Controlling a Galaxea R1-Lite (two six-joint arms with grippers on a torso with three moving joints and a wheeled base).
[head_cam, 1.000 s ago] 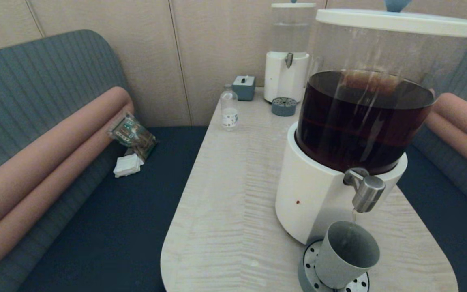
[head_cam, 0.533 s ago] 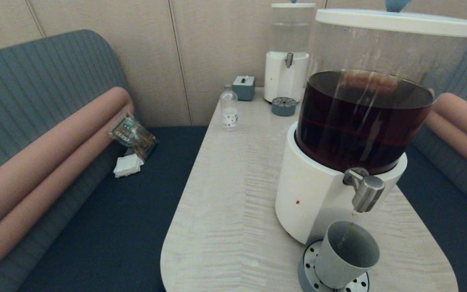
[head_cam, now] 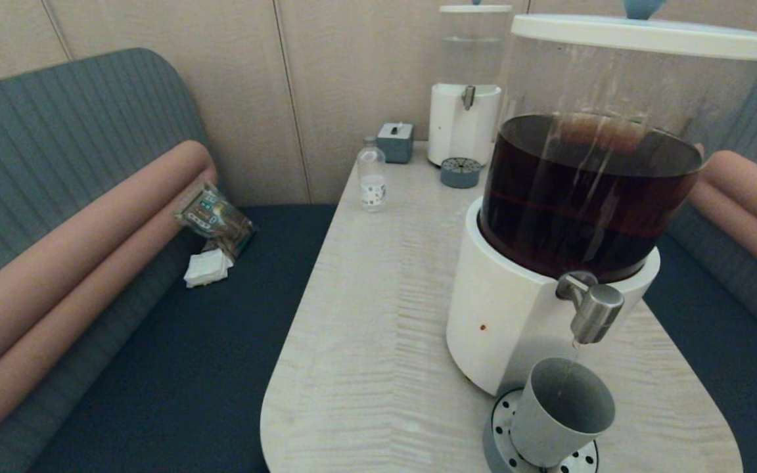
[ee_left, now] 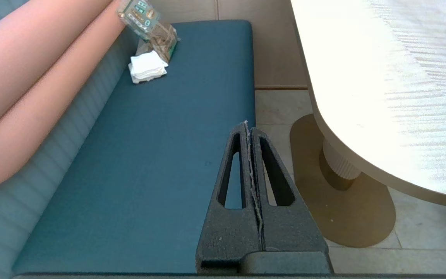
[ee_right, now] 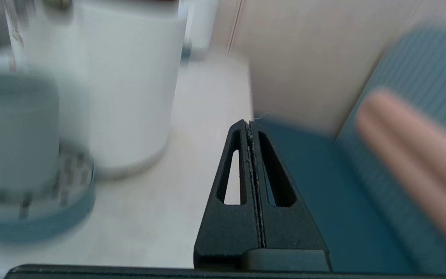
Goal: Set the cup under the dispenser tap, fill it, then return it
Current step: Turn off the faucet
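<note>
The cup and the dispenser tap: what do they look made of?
The cup: probably plastic or glazed ceramic, matte grey-green, with an even, dull, opaque wall; the look leaves it open. The dispenser tap: likely brushed steel, given its silvery satin sheen with soft highlights.

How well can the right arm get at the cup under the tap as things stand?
Probably well: the cup stands free on the drip tray under the tap, its outer side unobstructed. The right gripper sits beside it, fingers shut, so it must open first.
</note>
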